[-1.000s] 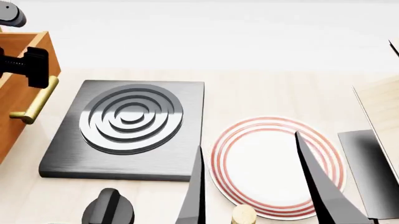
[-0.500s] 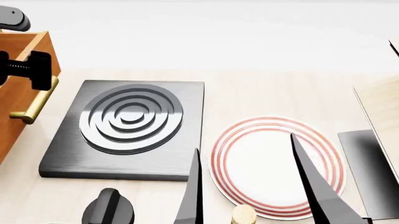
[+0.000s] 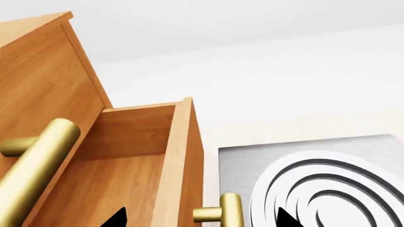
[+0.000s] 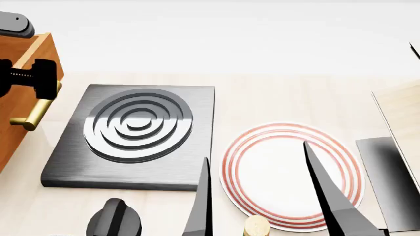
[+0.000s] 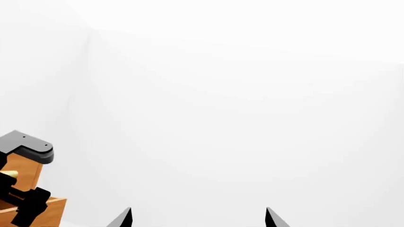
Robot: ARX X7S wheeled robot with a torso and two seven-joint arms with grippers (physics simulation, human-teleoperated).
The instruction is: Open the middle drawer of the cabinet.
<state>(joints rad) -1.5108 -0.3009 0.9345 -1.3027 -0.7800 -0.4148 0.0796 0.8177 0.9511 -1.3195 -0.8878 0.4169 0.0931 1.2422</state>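
Observation:
The orange-brown cabinet (image 4: 16, 123) stands at the far left of the head view. Its middle drawer (image 3: 136, 165) is pulled out, so I look into its bare wooden inside. The drawer's brass bar handle (image 3: 226, 213) lies between the tips of my left gripper (image 3: 200, 219). Those black fingertips (image 3: 117, 218) stand far apart, touching nothing, so the gripper is open. In the head view my left gripper (image 4: 29, 78) sits over the same handle (image 4: 29, 115). The drawer above shows its own handle (image 3: 38, 161). My right gripper (image 4: 256, 152) hangs open over the plate, holding nothing.
A black hob with silver rings (image 4: 137, 128) lies right beside the cabinet. A white plate with red rings (image 4: 288, 172) follows to its right. A black knob (image 4: 113, 219) and a cork-coloured cap (image 4: 256, 226) sit at the near edge. A dark blade (image 4: 387, 182) and pale wood (image 4: 404, 113) are at the right.
My left gripper has slid a little lower along the brass handle in the head view. The right gripper's fingers drifted slightly left. The drawer has not visibly moved.

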